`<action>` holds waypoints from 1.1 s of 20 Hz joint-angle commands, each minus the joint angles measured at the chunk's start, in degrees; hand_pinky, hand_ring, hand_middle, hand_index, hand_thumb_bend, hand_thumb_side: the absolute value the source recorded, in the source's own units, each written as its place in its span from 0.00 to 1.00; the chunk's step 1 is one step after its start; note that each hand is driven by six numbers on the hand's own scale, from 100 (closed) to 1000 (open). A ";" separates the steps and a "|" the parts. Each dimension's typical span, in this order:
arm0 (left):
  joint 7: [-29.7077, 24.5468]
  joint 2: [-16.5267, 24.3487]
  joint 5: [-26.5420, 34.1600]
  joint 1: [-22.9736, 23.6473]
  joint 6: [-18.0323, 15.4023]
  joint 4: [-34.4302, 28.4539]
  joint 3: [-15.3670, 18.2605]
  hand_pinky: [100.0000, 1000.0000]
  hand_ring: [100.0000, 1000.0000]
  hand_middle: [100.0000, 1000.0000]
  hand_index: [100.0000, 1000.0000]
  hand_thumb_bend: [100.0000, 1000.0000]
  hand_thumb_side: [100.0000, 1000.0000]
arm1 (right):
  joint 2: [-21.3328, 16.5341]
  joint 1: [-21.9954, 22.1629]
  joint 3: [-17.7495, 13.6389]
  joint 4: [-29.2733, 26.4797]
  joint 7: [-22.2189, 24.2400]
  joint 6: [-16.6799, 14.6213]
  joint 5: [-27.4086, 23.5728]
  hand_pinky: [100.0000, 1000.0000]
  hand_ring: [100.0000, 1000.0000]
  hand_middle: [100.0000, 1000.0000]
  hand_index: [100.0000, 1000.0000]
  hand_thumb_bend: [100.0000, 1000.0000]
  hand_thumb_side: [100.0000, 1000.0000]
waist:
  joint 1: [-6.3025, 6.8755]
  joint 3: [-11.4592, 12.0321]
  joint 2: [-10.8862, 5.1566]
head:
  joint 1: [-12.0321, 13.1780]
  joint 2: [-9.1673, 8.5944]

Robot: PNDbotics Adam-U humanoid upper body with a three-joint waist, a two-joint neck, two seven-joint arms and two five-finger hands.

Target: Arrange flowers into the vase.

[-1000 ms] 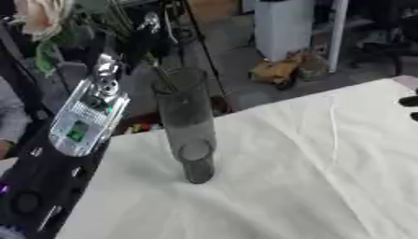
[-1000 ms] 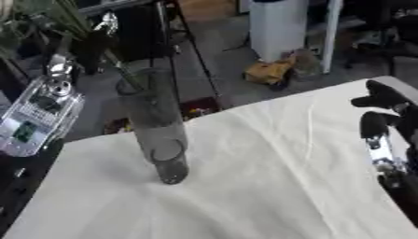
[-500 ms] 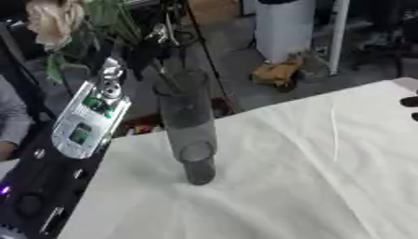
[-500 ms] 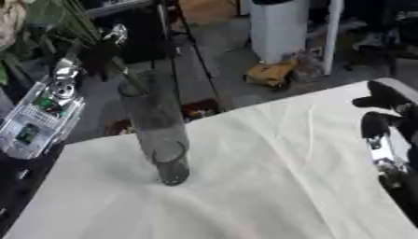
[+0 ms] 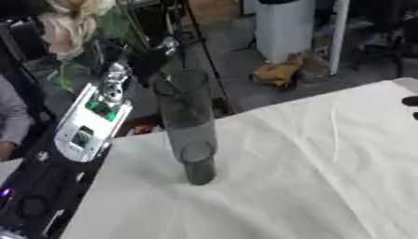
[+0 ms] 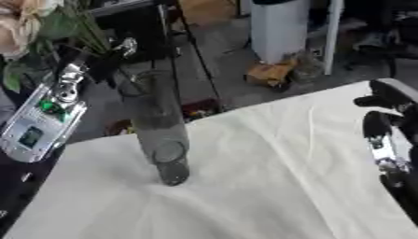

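A tall clear glass vase [image 5: 189, 135] stands upright on the white tablecloth [image 5: 310, 168], left of centre. My left hand [image 5: 149, 63] is up beside the vase's rim, shut on a bunch of flowers [image 5: 72, 24] with a pale cream bloom and green leaves. The bloom leans up and to the left of the hand. The lower stem ends reach into the vase's mouth. My right hand [image 6: 382, 127] is held above the right edge of the table, fingers up and relaxed, holding nothing.
The table's far edge runs diagonally just behind the vase. Past it on the floor are a white bin [image 5: 286, 25], a yellow-brown bundle [image 5: 277, 72] and a thin black stand pole [image 5: 204, 51]. A grey sleeve [image 5: 11, 122] shows at the left edge.
My left hand has come down and to the right with the flowers, closer to the vase's rim. The vase and my right hand have stayed put.
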 commanded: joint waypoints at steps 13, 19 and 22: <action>-5.68 3.79 -6.25 -1.50 -0.33 -2.02 0.55 0.84 0.82 0.77 0.81 0.00 0.62 | -0.92 -0.15 -0.36 -0.92 -0.42 0.21 -0.35 0.77 0.94 0.71 0.95 0.06 1.00 | -0.41 0.65 -2.16 | -0.12 0.14; -11.47 3.80 -8.57 -1.43 -2.06 -1.92 0.13 0.87 0.89 0.84 0.89 0.00 0.61 | -0.91 -0.16 -0.35 -0.92 -0.46 0.20 -0.37 0.77 0.94 0.71 0.95 0.06 1.00 | -0.40 0.60 -2.19 | -0.06 0.06; -13.62 3.78 -9.55 -1.36 -2.58 -1.87 0.14 0.88 0.92 0.86 0.92 0.00 0.61 | -0.93 -0.10 -0.41 -0.92 -0.56 0.23 -0.40 0.77 0.94 0.70 0.95 0.06 1.00 | -0.33 0.57 -2.14 | -0.05 0.06</action>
